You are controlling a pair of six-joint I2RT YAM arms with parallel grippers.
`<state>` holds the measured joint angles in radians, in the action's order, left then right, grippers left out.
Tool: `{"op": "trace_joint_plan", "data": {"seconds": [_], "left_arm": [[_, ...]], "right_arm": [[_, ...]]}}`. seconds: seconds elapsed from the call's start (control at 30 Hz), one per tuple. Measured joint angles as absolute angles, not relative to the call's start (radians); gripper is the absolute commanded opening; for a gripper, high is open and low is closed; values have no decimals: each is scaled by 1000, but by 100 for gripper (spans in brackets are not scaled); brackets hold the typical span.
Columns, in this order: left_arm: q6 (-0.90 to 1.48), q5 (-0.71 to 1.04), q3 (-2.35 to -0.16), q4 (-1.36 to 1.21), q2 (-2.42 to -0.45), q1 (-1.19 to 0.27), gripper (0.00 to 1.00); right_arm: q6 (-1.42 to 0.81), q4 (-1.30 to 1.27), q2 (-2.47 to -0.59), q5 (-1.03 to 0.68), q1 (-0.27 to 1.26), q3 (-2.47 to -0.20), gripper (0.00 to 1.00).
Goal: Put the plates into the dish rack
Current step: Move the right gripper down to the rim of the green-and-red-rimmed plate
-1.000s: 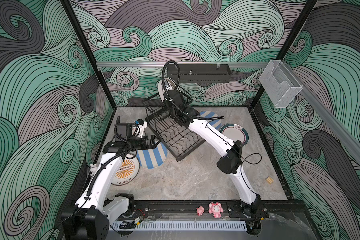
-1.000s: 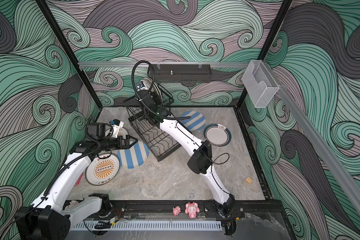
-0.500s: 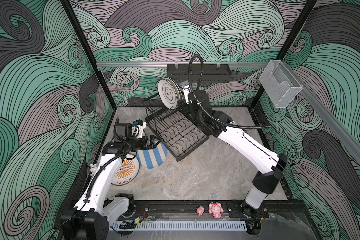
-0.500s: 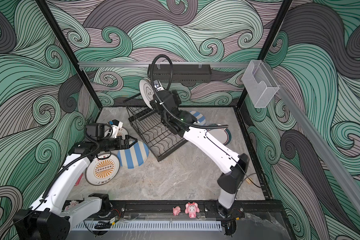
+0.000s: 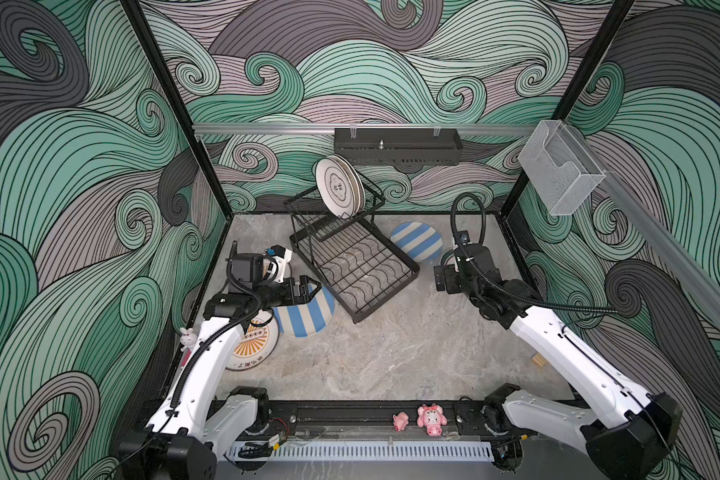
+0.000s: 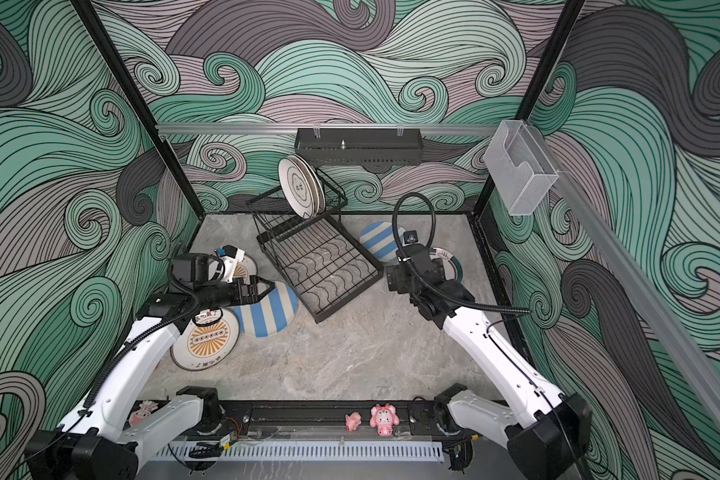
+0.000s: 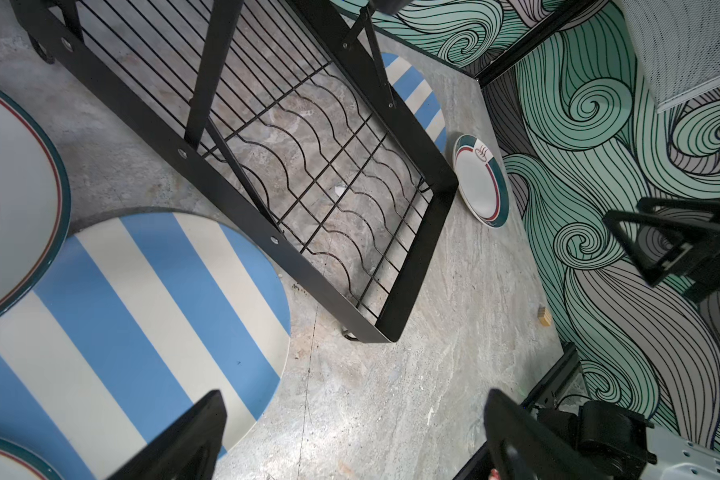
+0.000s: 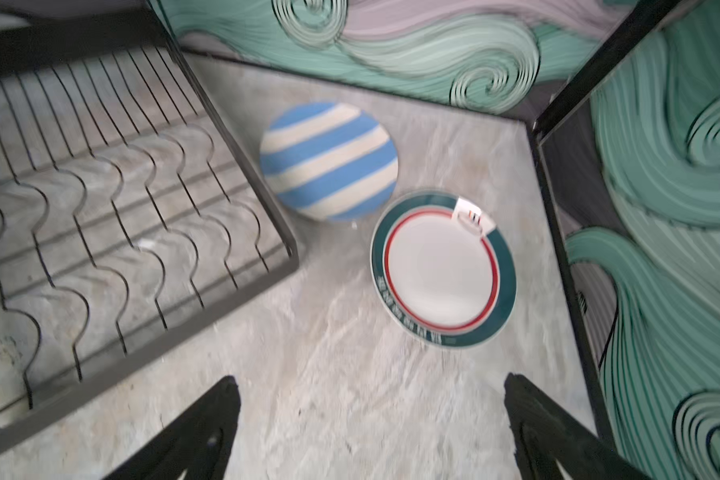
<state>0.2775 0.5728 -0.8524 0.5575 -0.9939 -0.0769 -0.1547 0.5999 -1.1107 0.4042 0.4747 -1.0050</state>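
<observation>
Swirl-patterned walls [image 5: 80,166] enclose a grey marbled tabletop [image 5: 371,353].

Dish rack [image 5: 386,296]: sits at an angle, to the left of the right gripper [image 8: 371,386] and just ahead of the left gripper [image 7: 354,395]. The lower tray is bare. A few standing plates [image 5: 337,187] are upright in the raised basket, above and well beyond both grippers.

Loose plates, all flat on the tabletop:
- striped plate [image 7: 134,316], directly below the left gripper and just beside the rack's frame
- sunburst plate [image 6: 206,338], behind that gripper, toward its arm's base
- second striped plate [image 8: 329,162] and teal-rimmed plate [image 8: 441,266], ahead of and below the right gripper; their edges meet or nearly meet, cannot tell which

Both grippers: jaws spread wide, nothing between them.

Step in hand (judgement): between loads. The right arm is empty and seems to be lining up on its next pick, most likely the teal-rimmed plate.

Next move calls for lowering onto that plate's near rim. The plate lies flat, so one finger has to slip under the lip. The black frame rail [image 8: 558,257] runs close along its far side, so there is little room there. Once gripped, the plate needs tipping on edge and setting into a free slot beside the standing plates.
</observation>
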Motion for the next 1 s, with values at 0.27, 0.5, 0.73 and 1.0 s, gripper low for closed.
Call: {"op": "trace_joint_plan", "data": {"seconds": [0.27, 0.5, 0.73, 1.0], "left_arm": [[366, 558, -743, 481, -971, -125, 99], [403, 541, -715, 450, -971, -147, 99], [427, 536, -714, 435, -1000, -147, 99], [443, 544, -701, 422, -1037, -147, 99]], "right_arm": [[-202, 602, -1200, 186, 278, -907, 99], [-201, 581, -1408, 86, 220, -971, 99], [-179, 564, -1620, 30, 201, -1102, 99], [-153, 566, -1770, 22, 173, -1233, 99]]}}
